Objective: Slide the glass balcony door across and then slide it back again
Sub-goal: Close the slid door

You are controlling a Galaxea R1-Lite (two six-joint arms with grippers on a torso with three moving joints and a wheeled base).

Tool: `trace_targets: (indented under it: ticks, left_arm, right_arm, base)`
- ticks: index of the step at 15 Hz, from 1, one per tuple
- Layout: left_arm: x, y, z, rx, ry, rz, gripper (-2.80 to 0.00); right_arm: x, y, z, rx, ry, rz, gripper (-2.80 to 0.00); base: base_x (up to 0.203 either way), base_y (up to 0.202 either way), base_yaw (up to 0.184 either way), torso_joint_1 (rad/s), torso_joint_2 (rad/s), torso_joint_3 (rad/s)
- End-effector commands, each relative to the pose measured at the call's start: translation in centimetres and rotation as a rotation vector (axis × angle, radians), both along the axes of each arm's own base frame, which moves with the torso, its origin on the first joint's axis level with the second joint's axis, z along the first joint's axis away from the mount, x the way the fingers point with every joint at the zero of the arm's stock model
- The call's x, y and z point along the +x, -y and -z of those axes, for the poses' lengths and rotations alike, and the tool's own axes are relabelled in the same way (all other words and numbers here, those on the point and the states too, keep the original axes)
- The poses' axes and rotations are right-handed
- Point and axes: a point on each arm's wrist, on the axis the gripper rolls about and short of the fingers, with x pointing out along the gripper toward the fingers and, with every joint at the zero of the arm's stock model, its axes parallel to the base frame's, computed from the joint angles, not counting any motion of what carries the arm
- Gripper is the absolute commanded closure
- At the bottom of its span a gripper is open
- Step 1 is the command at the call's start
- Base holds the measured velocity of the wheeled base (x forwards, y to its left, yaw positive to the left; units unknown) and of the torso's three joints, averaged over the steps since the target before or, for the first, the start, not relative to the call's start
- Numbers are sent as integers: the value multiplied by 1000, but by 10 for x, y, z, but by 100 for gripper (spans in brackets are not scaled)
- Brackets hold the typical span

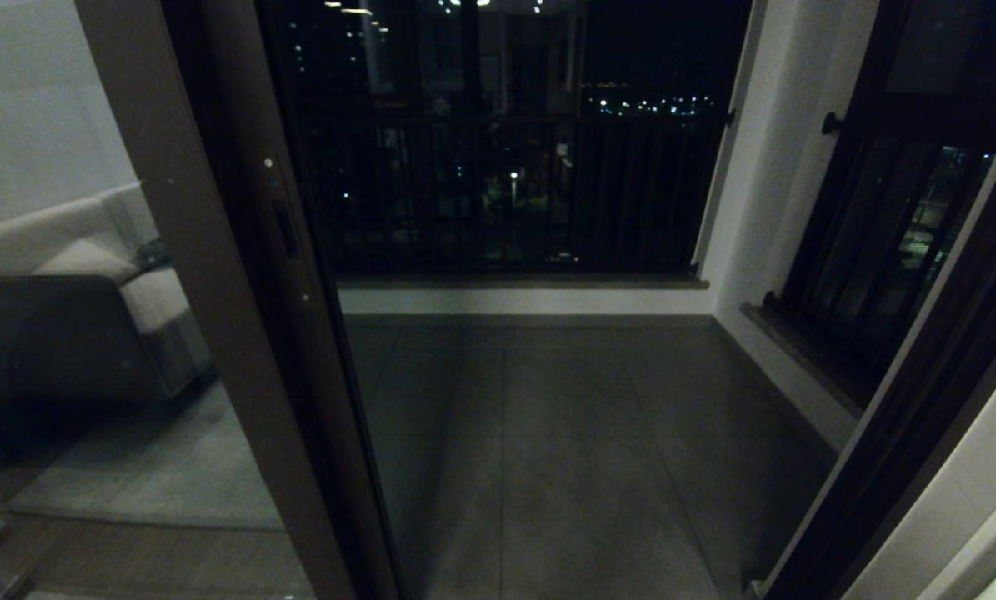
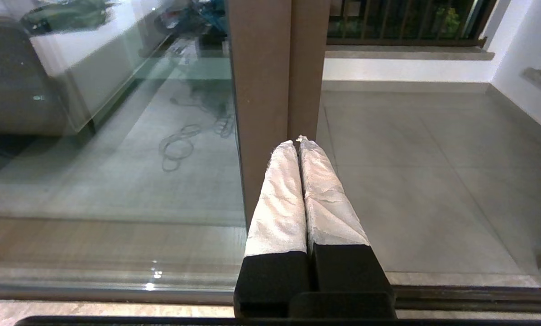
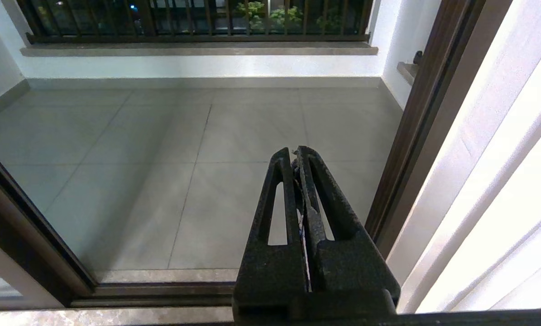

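Ahead, glass balcony door (image 1: pixel 281 275) stands left of open doorway, handle (image 1: pixel 286 229) on stile, sofa (image 1: pixel 89 292) apparently behind glass. Right: jamb (image 1: pixel 923 400). Far: railing (image 1: pixel 514 192), bare tiled floor (image 1: pixel 564 433). Left gripper (image 2: pixel 299 141) and right gripper (image 3: pixel 294 151) both closed, empty, near threshold.

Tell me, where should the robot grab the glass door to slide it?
Probably by the slim black handle sunk into the door's brown upright edge. It is a shallow slot, so fingertips should press in from the room side, straight at it, rather than clamp around. The left gripper is shut and nearest that frame; the right gripper is shut too.
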Motion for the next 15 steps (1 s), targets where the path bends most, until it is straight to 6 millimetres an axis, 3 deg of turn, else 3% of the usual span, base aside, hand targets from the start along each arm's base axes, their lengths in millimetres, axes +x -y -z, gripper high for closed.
trace_targets:
  ticks: [1, 11, 15]
  left_arm:
    - [0, 0, 0, 0, -2, 0, 0]
    - [0, 0, 0, 9, -1, 0, 0]
    - [-12, 1, -32, 9, 48, 60, 0]
  right_arm:
    - [0, 0, 0, -1, -3, -1, 0]
    - [0, 0, 0, -1, -3, -1, 0]
    - [0, 0, 0, -1, -3, -1, 0]
  base:
    - [0, 0, 0, 0, 0, 0]
    - [0, 0, 0, 0, 0, 0]
    - [0, 0, 0, 0, 0, 0]
